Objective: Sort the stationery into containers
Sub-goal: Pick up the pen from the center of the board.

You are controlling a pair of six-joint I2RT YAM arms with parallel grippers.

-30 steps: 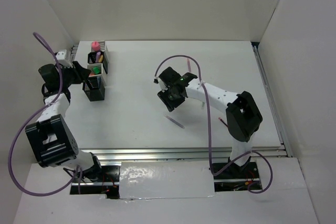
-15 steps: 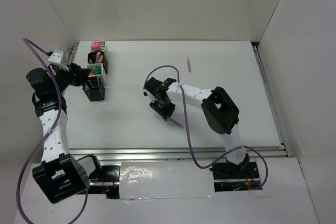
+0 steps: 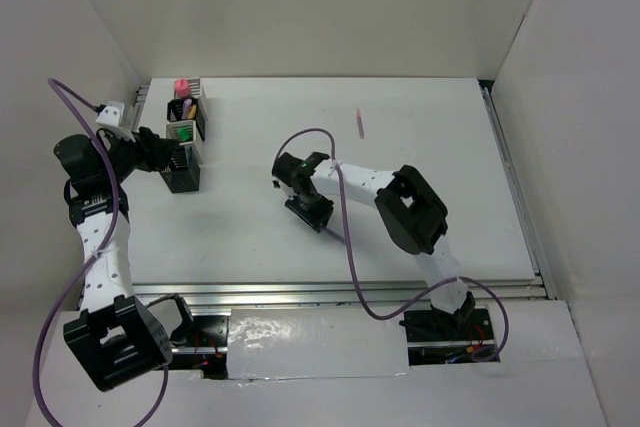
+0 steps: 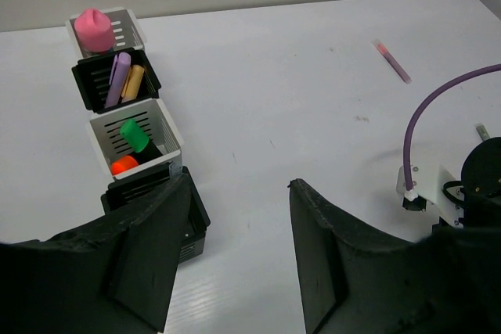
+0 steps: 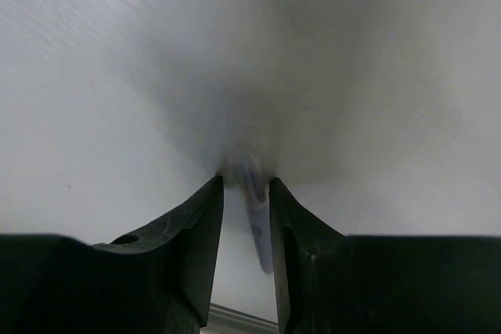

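Four mesh containers [image 3: 184, 137] stand in a row at the far left. In the left wrist view a silver cup holds a pink marker [image 4: 93, 29], a black cup [image 4: 113, 80] a purple pen and a yellow-orange highlighter, and a white cup [image 4: 133, 142] green-capped and orange-capped markers. The nearest black cup [image 4: 190, 228] is partly hidden. My left gripper [image 3: 165, 150] is open and empty beside the row; its jaws [image 4: 240, 183] stand wide. My right gripper [image 3: 312, 211] is down on the table. Its jaws [image 5: 246, 185] stand narrowly apart astride a thin bluish pen [image 5: 257, 213], which pokes out in the top view [image 3: 338, 235].
A thin pink pen [image 3: 360, 123] lies alone at the far middle of the table, also in the left wrist view [image 4: 391, 60]. White walls enclose the table on three sides. A metal rail [image 3: 340, 292] runs along the near edge. The right arm's purple cable [image 4: 438, 103] loops above it.
My right gripper has swung left and come down over the thin pen. My left arm has shifted, its gripper staying beside the cups.
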